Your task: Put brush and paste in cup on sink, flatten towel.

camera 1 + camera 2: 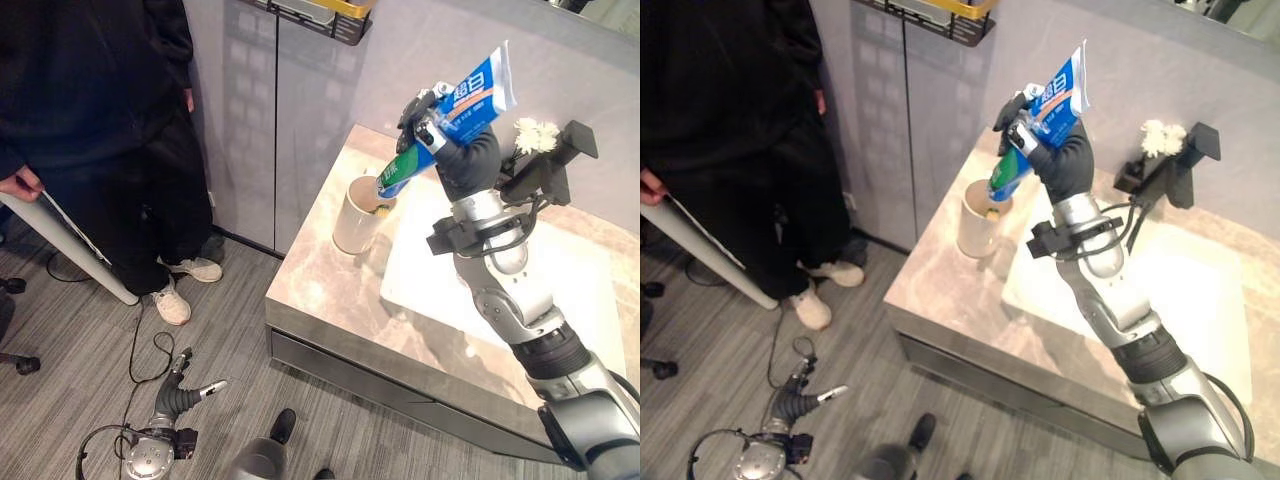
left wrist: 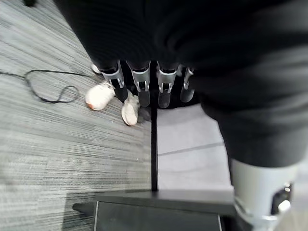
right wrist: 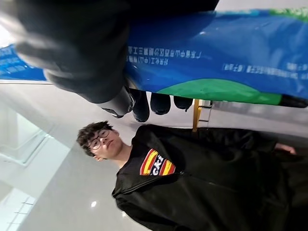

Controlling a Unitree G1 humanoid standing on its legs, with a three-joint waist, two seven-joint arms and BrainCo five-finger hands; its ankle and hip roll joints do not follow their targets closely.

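Toothpaste tube (image 1: 452, 113), blue and green, is clamped in right hand (image 1: 432, 128), tilted with its cap end down at the rim of the cream cup (image 1: 360, 215). Cup stands on the marble counter (image 1: 320, 285), just beside the white sink basin (image 1: 560, 290). Something yellowish sits inside the cup, can't tell what. Person in dark clothes (image 1: 110, 110) stands on the grey floor (image 1: 60, 350) left of the counter. Left hand (image 1: 185, 395) hangs low over the floor.

Right eye view: same layout, tube above the cup.

Left wrist view: left hand fingers (image 2: 142, 86) straight, holding nothing, white shoes (image 2: 113, 98) past them.

Right wrist view: right hand fingers (image 3: 142, 103) curled round the tube (image 3: 231, 57).
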